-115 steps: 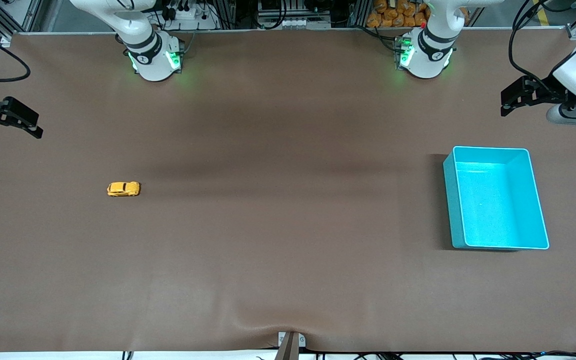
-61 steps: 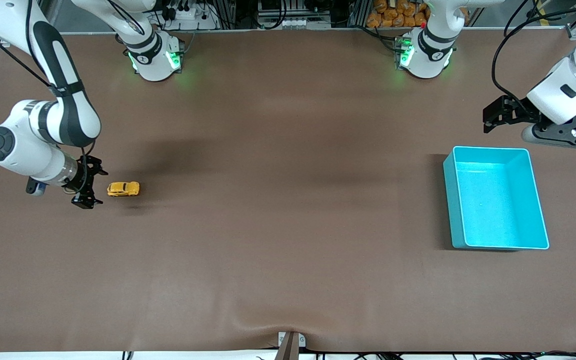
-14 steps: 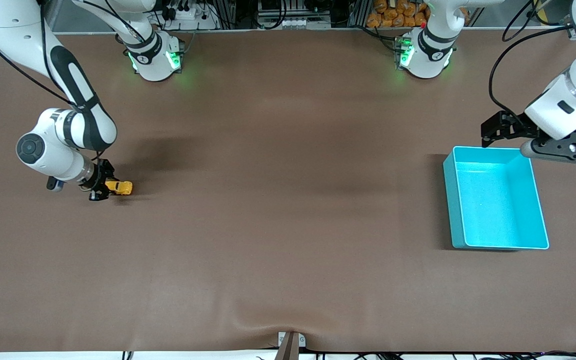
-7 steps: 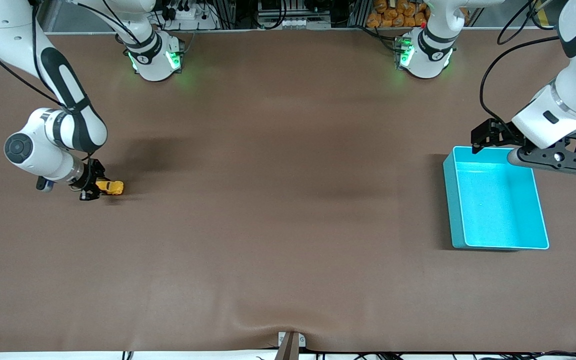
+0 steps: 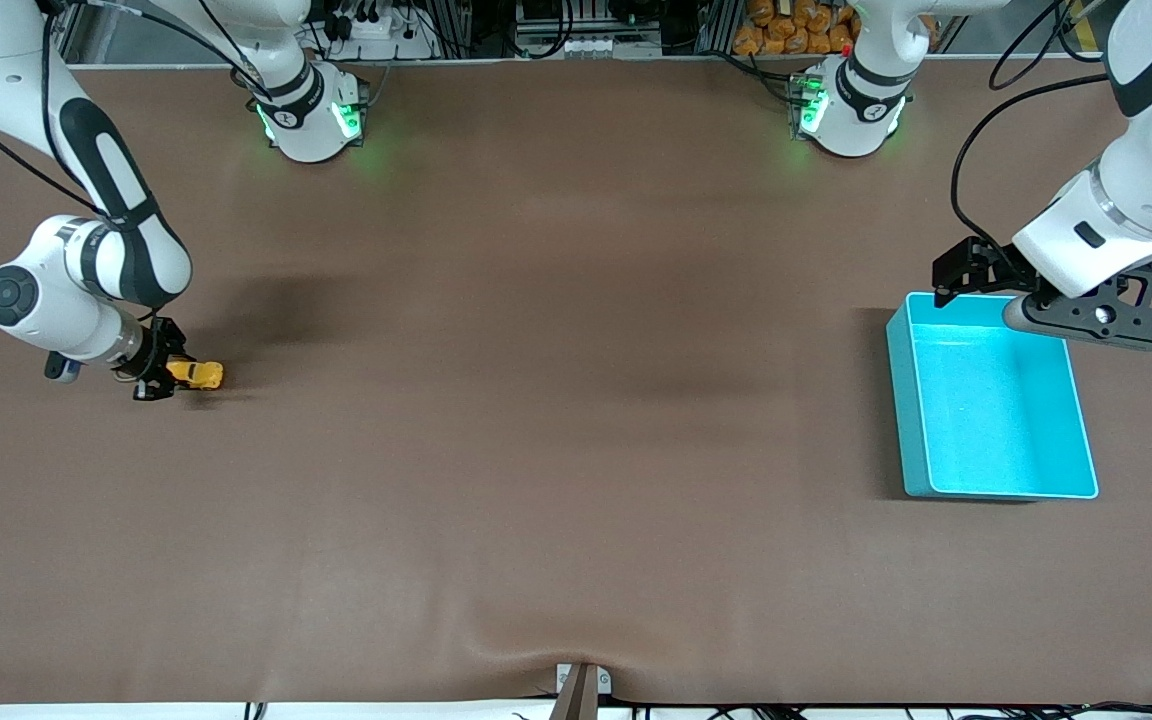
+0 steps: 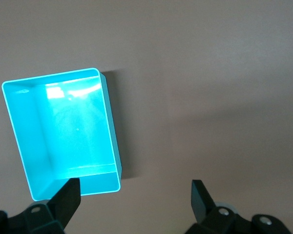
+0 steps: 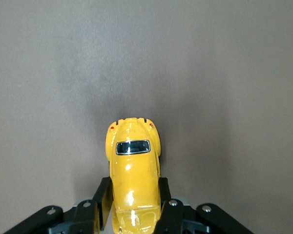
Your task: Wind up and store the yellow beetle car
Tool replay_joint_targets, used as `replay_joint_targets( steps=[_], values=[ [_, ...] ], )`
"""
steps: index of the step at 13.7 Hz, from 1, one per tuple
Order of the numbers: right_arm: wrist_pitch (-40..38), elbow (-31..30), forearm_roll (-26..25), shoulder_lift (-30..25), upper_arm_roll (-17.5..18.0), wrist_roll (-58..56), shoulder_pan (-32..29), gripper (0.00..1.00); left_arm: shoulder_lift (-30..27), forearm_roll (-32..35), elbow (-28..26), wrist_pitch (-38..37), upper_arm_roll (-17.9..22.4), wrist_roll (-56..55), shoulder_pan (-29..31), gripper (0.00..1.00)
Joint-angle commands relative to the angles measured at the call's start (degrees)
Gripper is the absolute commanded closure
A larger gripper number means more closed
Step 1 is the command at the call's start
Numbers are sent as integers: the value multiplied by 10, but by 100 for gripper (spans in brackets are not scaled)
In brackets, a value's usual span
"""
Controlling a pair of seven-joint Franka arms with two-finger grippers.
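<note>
Right gripper (image 7: 132, 204) pinches yellow beetle car (image 7: 133, 170) by its sides, low on table, well apart from teal bin (image 5: 904, 400), twd right arm's end. Winding step, prob pull-back. Next: release car on table, back away. Left gripper (image 6: 133, 195) spread, over bin's rim.

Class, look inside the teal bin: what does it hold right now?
Nothing shows inside the teal bin; its floor looks bare. The left pincer, open, hovers by one corner and hides part of the rim. The yellow beetle car sits in the right pincer.
</note>
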Motion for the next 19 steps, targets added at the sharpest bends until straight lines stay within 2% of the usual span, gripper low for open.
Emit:
replay_joint_targets(
  steps=[1, 8, 9, 10, 11, 12, 14, 17, 19],
  values=[
    [15, 10, -19, 35, 6, -25, -34, 93, 2, -10, 0, 3, 2, -4, 8, 0],
    [26, 16, -19, 41, 6, -41, -49, 91, 2, -10, 0, 5, 4, -17, 10, 0],
    [22, 18, -19, 41, 6, -41, -48, 82, 2, -10, 0, 5, 5, -19, 11, 0],
    [21, 19, -19, 41, 6, -41, -48, 65, 2, -10, 0, 4, 5, -24, 14, 0],
    [21, 20, -19, 41, 6, -41, -47, 43, 2, -10, 0, 4, 5, -29, 14, 0],
    [20, 24, -18, 40, 6, -38, -48, 0, 2, -10, -1, 4, 5, -32, 14, 0],
    [-27, 44, -17, 20, 7, -36, -48, 0, 2, -10, -2, 1, 5, -35, 14, 0],
    [-236, 156, -11, -9, 13, -35, -42, 0, 2, -10, -2, 0, 5, -36, 14, 0],
    [-325, 216, 0, -19, 23, -34, -36, 0, 2, -10, -3, 0, 5, -37, 13, 0]
  ],
)
